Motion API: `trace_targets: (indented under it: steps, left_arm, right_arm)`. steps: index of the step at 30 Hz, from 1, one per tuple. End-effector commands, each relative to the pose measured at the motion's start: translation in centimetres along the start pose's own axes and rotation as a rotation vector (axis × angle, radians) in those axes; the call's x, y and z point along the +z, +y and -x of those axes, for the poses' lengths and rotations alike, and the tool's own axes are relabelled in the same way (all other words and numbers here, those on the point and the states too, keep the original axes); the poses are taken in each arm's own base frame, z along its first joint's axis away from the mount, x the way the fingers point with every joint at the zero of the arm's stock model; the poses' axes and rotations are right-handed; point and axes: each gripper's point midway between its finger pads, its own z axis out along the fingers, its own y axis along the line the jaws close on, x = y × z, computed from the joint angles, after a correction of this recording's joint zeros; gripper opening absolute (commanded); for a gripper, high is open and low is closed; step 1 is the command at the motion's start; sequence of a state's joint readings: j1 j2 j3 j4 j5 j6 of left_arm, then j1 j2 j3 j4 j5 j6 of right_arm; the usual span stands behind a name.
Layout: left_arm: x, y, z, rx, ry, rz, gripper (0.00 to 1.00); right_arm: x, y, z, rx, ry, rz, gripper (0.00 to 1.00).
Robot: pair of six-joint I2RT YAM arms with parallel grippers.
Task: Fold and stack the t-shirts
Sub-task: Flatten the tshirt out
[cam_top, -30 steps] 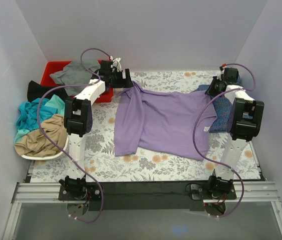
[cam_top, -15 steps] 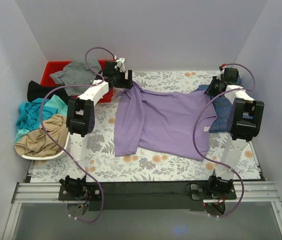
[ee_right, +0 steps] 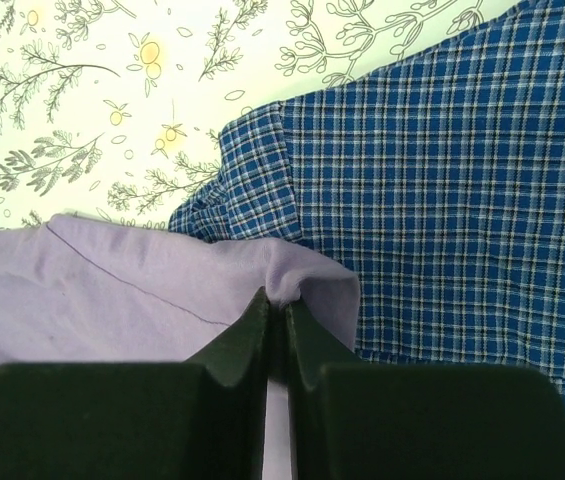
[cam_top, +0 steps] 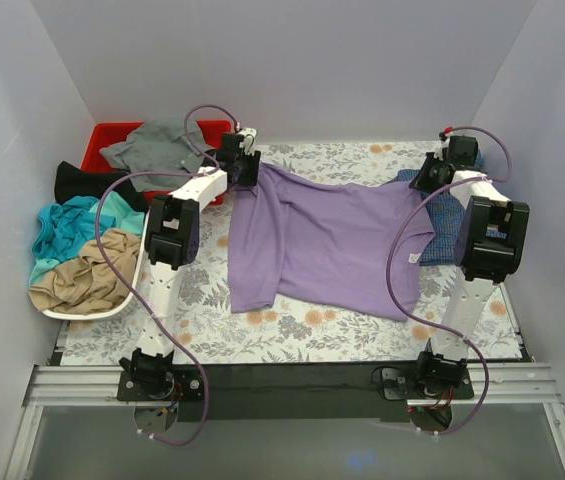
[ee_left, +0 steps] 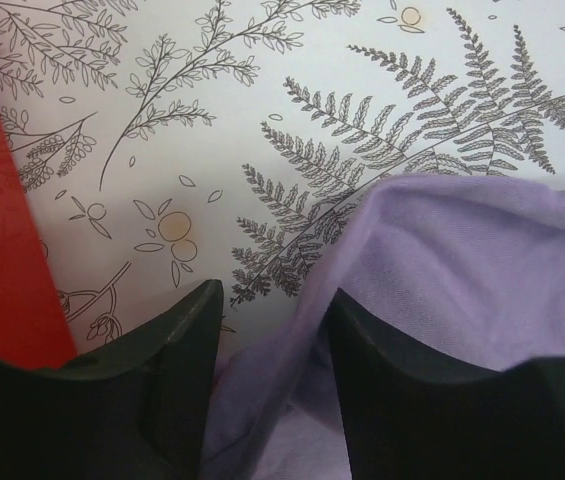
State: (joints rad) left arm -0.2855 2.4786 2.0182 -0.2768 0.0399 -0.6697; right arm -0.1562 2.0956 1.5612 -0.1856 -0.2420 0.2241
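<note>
A lavender-purple t-shirt (cam_top: 332, 240) lies spread on the floral table cover (cam_top: 302, 330). My left gripper (cam_top: 252, 165) is at its far left corner. In the left wrist view the left gripper (ee_left: 272, 300) has its jaws apart, with a fold of lavender cloth (ee_left: 462, 260) running between them. My right gripper (cam_top: 424, 178) holds the far right corner; in the right wrist view the right gripper (ee_right: 276, 300) is shut on a pinch of lavender cloth (ee_right: 112, 290). A blue checked t-shirt (ee_right: 442, 180) lies under that corner, the same blue checked t-shirt (cam_top: 447, 225) at the table's right edge.
A red bin (cam_top: 102, 140) at the back left holds a grey t-shirt (cam_top: 152, 145); its red wall (ee_left: 2, 250) is close to my left fingers. A black t-shirt (cam_top: 77, 180) lies beside it. A white basket (cam_top: 82, 312) holds teal (cam_top: 62, 225) and tan (cam_top: 82, 275) t-shirts.
My left gripper came down onto the lavender shirt's far left corner and its jaws narrowed around the cloth. The right arm kept its hold and stayed in place.
</note>
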Motion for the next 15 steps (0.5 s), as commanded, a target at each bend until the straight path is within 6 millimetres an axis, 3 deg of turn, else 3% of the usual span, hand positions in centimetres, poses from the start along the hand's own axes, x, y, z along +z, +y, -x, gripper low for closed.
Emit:
trace_targets:
  steps: [1, 6, 11, 15]
  left_arm:
    - [-1.0, 2.1, -3.0, -0.001, 0.11, 0.092, 0.43]
    - [-3.7, 1.6, 2.3, 0.013, 0.001, 0.073, 0.4]
    - [-5.8, 0.7, 5.1, 0.009, -0.048, 0.044, 0.08]
    - [-8.7, -1.1, 7.7, 0.012, -0.083, -0.013, 0.0]
  right_arm:
    - [-2.3, 1.3, 3.5, -0.047, -0.102, 0.023, 0.08]
    - [-3.0, 1.4, 4.5, -0.075, -0.131, 0.011, 0.01]
    - [-4.4, 2.8, 5.7, -0.098, -0.169, 0.059, 0.01]
    - [-7.9, 4.3, 7.6, -0.14, -0.269, 0.077, 0.01]
